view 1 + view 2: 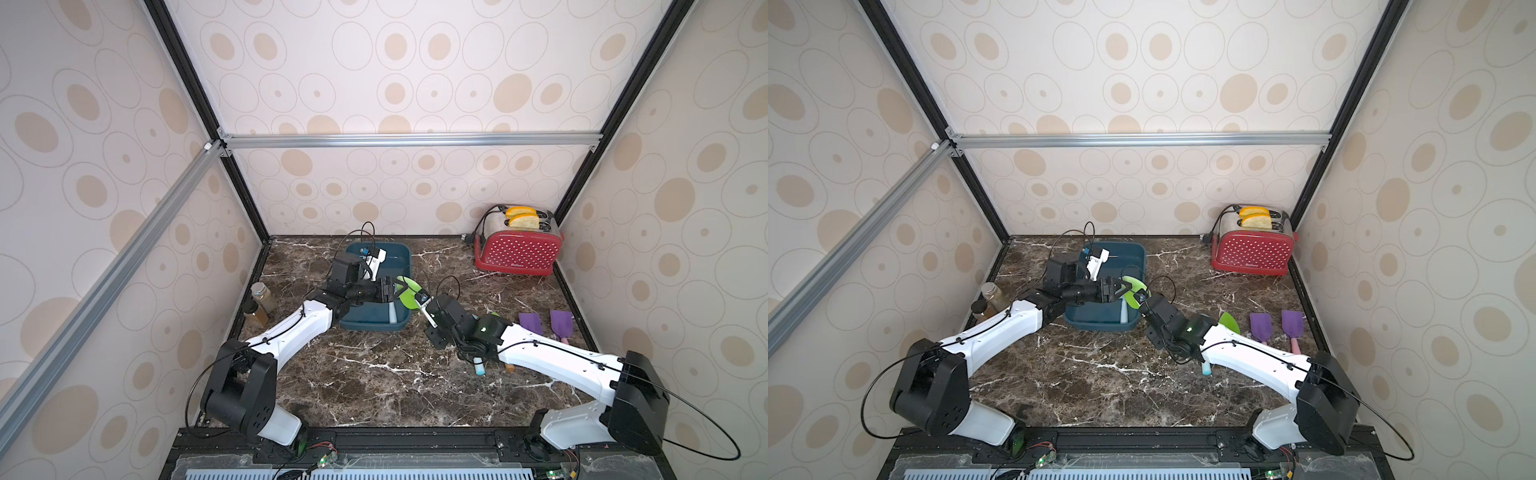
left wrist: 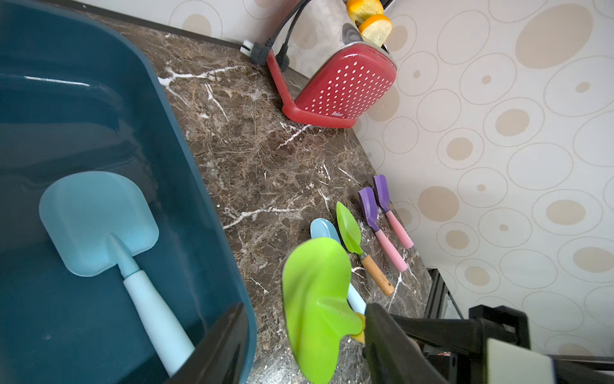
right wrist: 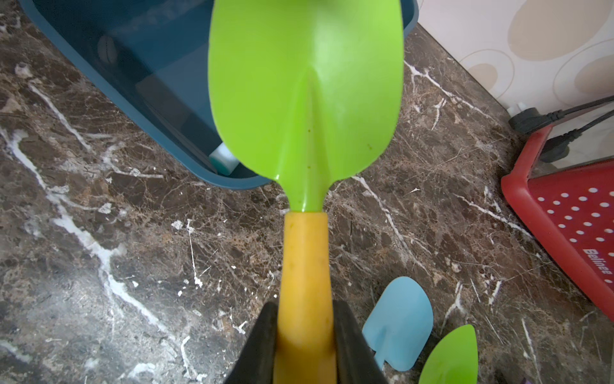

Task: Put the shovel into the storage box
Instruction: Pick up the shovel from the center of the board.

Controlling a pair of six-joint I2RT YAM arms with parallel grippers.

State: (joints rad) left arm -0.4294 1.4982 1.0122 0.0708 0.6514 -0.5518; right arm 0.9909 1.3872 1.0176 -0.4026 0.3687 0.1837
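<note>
Over the dark marble counter (image 3: 133,266), my right gripper (image 3: 304,319) clamps the yellow handle of the lime-green plastic shovel (image 3: 305,83), a low grip that leaves the whole blade free. That blade hangs over the rim of the dark teal plastic storage box (image 3: 229,181), not yet inside. My left gripper (image 2: 304,316) hovers at the blade, jaws apart either side, holding nothing; I read it as a handover. A pale blue plastic shovel (image 2: 99,222) lies in the box.
</note>
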